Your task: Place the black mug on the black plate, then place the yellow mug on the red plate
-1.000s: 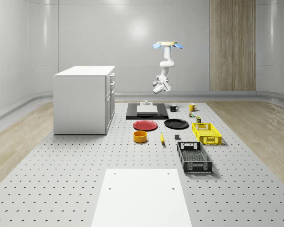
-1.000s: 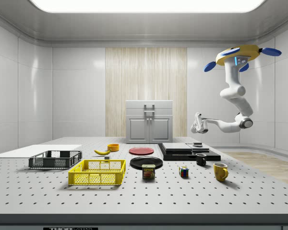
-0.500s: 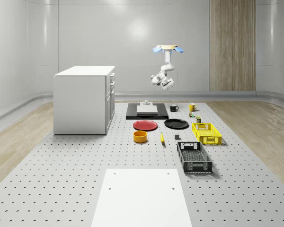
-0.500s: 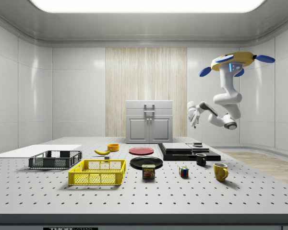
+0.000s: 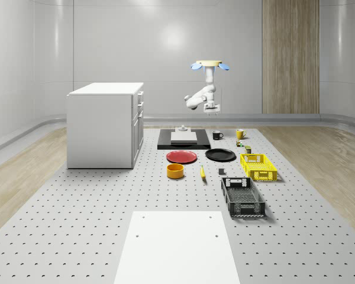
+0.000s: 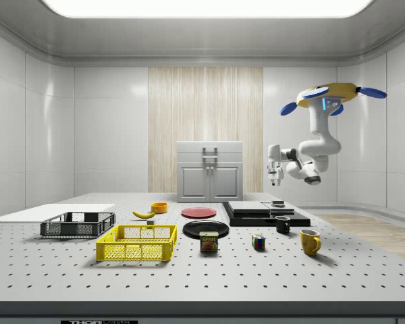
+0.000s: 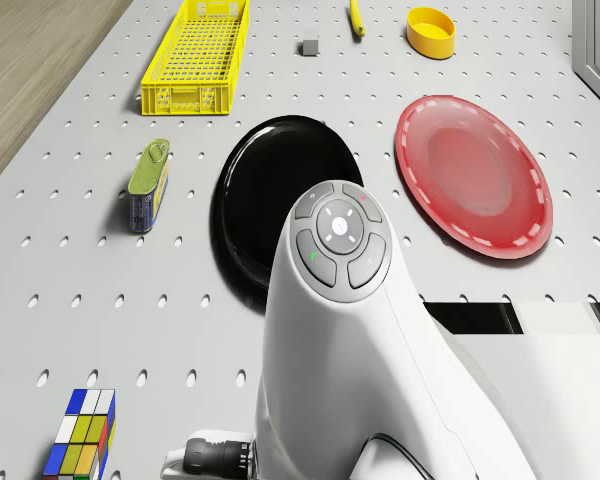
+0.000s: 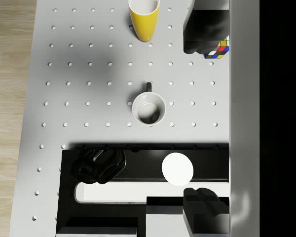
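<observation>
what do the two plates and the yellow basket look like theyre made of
Black plate: glossy, maybe glazed ceramic or hard plastic; its surface mirrors soft light. Red plate: also glossy, with pale highlights along its raised rim, so similar material. Yellow basket: matte moulded plastic by the look of it, given its fine open grid walls and floor. These are renders, so all of this is a guess.

Drone hovering high, arm folded beneath it

The drone point(image 6: 328, 96) hovers well above the surface point(image 6: 270, 277), near its far end in the whole-scene view, rotors level. Its white arm point(image 6: 318, 138) drops from the body, bends at an elbow and doubles back toward the side view's left. The wrist turns downward there, so the end effector point(image 6: 275, 179) points at the surface from well above it. In the whole-scene view the end effector point(image 5: 212, 109) hangs just below the drone.
</observation>
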`<state>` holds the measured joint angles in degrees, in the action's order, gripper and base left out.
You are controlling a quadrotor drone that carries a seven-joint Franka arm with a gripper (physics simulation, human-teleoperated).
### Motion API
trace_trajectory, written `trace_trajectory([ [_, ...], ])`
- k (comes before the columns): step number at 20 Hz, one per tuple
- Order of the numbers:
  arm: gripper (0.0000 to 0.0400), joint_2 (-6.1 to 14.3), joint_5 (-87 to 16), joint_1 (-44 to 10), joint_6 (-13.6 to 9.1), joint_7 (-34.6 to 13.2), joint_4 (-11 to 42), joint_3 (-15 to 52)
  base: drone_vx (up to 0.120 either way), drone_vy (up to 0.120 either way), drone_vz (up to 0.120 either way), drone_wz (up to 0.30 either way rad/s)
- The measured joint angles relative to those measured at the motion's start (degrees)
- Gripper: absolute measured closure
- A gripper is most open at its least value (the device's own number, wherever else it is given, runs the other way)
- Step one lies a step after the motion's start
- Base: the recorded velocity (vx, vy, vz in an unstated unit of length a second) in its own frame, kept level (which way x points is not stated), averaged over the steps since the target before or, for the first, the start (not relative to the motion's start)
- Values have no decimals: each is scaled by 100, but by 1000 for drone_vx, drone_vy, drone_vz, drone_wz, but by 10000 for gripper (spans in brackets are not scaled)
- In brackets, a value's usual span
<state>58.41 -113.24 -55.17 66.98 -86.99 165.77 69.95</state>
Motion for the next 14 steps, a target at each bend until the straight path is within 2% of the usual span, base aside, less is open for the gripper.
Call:
trace_trajectory([
  [1,0,43,-19,-73,-13,-50,6,37,0,0,-120,0],
  [5,0,198,-38,-282,-11,-197,15,148,-120,0,-120,0],
  [11,0,404,16,-454,87,-331,11,257,0,0,-120,0],
  [14,0,499,58,-509,155,-377,5,298,-80,0,-120,0],
])
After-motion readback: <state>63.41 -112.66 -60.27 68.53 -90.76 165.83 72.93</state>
